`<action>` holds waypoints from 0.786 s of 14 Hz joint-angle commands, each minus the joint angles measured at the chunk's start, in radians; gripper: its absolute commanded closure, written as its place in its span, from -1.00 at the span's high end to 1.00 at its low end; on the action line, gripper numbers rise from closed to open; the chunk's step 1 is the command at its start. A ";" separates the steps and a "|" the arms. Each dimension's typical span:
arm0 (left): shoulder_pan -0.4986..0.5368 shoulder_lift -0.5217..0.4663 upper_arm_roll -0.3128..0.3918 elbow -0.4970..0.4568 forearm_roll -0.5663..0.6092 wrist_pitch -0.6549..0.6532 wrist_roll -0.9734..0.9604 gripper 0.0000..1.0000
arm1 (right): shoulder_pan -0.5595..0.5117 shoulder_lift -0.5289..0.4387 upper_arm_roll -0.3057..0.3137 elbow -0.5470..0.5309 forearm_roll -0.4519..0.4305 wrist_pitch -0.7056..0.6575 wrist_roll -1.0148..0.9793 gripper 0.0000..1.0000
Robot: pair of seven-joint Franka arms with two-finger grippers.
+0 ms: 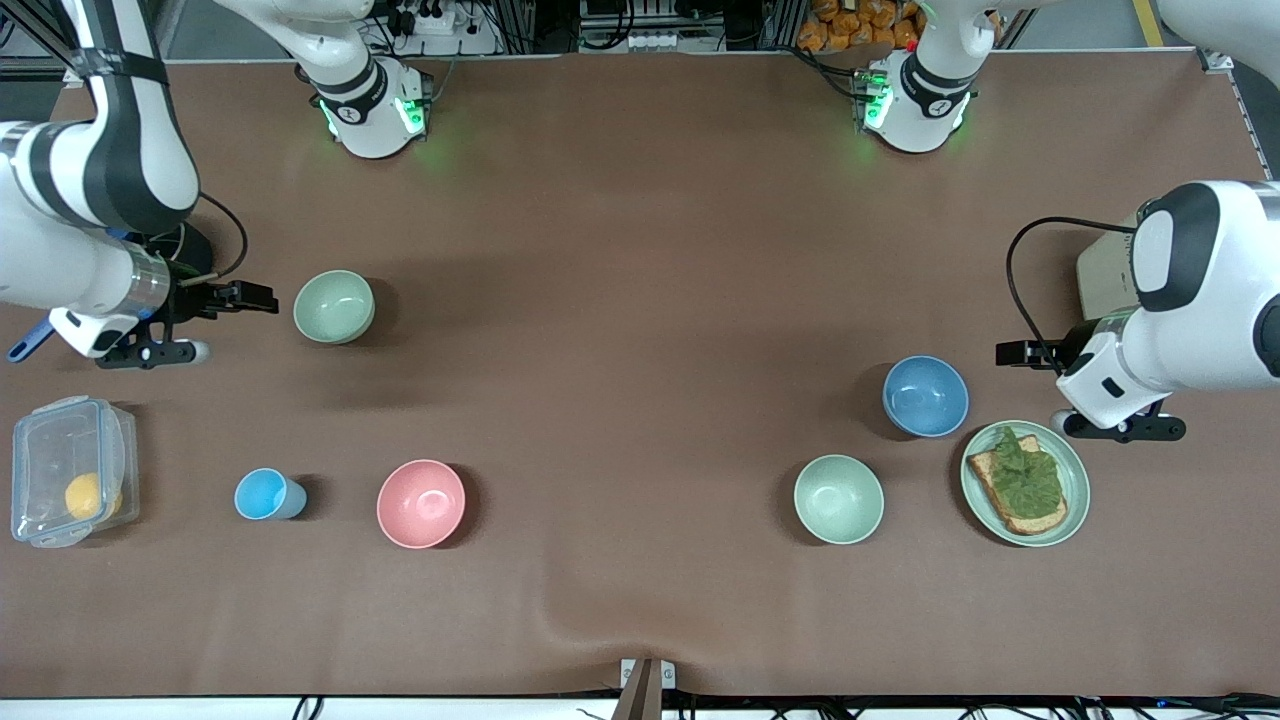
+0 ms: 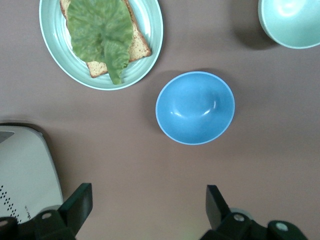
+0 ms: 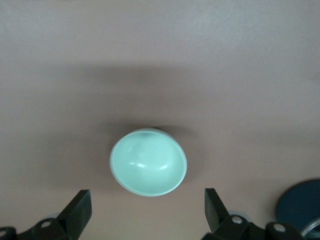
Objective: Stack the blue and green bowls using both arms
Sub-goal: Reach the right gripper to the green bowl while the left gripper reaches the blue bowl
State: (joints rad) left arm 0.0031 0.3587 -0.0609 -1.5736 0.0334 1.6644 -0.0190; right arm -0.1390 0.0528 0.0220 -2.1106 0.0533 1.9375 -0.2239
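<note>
The left gripper point(image 1: 1010, 352), jaws apart, hovers beside the blue bowl point(image 1: 925, 396), which stands near the toast plate point(image 1: 1026, 483), while the right gripper point(image 1: 262, 297), jaws apart, hovers beside the green bowl point(image 1: 334, 306) at the right arm's end of the table point(image 1: 640, 300).

My surface point(image 1: 640, 300) looks like matt brown cloth, creased at its near edge. The blue bowl point(image 1: 925, 396) and green bowl point(image 1: 334, 306) show a smooth, softly sheened finish. The lidded box point(image 1: 70, 470) looks like clear plastic.
</note>
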 commanded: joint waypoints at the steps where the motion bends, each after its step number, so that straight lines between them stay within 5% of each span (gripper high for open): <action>1: 0.015 0.023 -0.004 0.009 0.000 0.026 0.017 1.00 | -0.017 -0.060 -0.043 -0.176 0.017 0.141 -0.109 1.00; 4: 0.017 0.048 -0.005 -0.009 0.000 0.066 0.017 1.00 | -0.013 -0.062 -0.047 -0.299 0.017 0.300 -0.109 1.00; 8: 0.014 0.031 -0.005 -0.161 0.002 0.194 0.016 1.00 | 0.008 -0.047 -0.045 -0.469 0.017 0.594 -0.111 1.00; 11: 0.012 -0.018 -0.008 -0.311 0.003 0.317 0.014 1.00 | 0.021 -0.027 -0.045 -0.497 0.017 0.653 -0.112 0.65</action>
State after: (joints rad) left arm 0.0122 0.4116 -0.0635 -1.7569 0.0334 1.8951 -0.0190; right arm -0.1266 0.0417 -0.0222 -2.5826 0.0557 2.5671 -0.3187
